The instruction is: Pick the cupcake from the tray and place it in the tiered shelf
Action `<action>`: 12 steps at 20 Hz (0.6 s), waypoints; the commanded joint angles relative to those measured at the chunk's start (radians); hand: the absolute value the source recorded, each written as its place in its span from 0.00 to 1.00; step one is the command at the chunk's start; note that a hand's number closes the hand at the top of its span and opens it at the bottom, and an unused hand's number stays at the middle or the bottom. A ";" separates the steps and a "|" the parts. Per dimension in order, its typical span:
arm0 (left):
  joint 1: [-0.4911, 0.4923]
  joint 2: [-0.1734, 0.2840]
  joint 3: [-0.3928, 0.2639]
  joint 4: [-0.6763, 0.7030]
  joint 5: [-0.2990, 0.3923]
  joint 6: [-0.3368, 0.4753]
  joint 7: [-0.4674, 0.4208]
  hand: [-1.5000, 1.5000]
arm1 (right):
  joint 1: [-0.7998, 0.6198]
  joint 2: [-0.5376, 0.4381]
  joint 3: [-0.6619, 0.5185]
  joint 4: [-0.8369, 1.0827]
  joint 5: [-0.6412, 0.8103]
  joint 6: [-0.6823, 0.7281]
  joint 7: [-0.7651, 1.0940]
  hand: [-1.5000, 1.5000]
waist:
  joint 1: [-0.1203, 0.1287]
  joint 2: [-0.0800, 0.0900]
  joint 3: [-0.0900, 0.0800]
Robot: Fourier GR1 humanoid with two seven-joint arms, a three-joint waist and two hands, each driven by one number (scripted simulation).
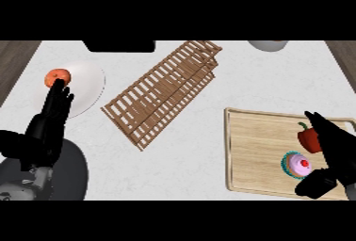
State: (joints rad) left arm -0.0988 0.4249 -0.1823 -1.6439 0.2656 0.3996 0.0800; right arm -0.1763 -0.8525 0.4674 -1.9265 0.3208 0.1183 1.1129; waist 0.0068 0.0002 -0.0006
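Note:
A cupcake point(300, 164) with pink frosting, a red cherry and a teal wrapper sits on the wooden tray point(254, 155) at the lower right. My right hand point(335, 146) hovers over the tray's right side, fingers straight and open, just right of the cupcake; its thumb point(315, 184) lies below the cupcake. A red bell pepper point(308, 138) stands beside the hand, partly hidden by it. The slatted wooden tiered shelf point(163, 92) runs diagonally across the counter's middle. My left hand point(54, 110) rests open at the left, fingers up.
A white plate point(87, 87) lies at the left with an orange-red fruit point(58, 76) at its edge, just above my left fingertips. A dark object point(119, 45) and a grey bowl point(268, 45) sit along the far edge.

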 commanded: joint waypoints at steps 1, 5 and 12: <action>-0.005 -0.030 0.010 0.045 -0.032 -0.014 -0.029 0.50 | 0.047 0.073 0.017 0.041 0.099 -0.013 0.050 0.00 | -0.009 0.000 0.000; 0.003 -0.034 -0.006 -0.039 -0.071 0.010 0.065 0.50 | 0.043 0.126 -0.005 0.086 0.114 0.027 0.043 0.00 | -0.005 -0.001 0.001; 0.043 -0.050 0.076 -0.039 -0.065 -0.064 0.032 0.50 | 0.083 0.183 -0.085 0.150 0.190 0.050 -0.073 0.00 | -0.005 -0.001 0.001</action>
State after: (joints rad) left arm -0.0828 0.3825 -0.1340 -1.6647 0.2124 0.3636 0.1160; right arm -0.0978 -0.7210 0.4136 -1.8227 0.4595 0.1439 1.0356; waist 0.0009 -0.0004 -0.0001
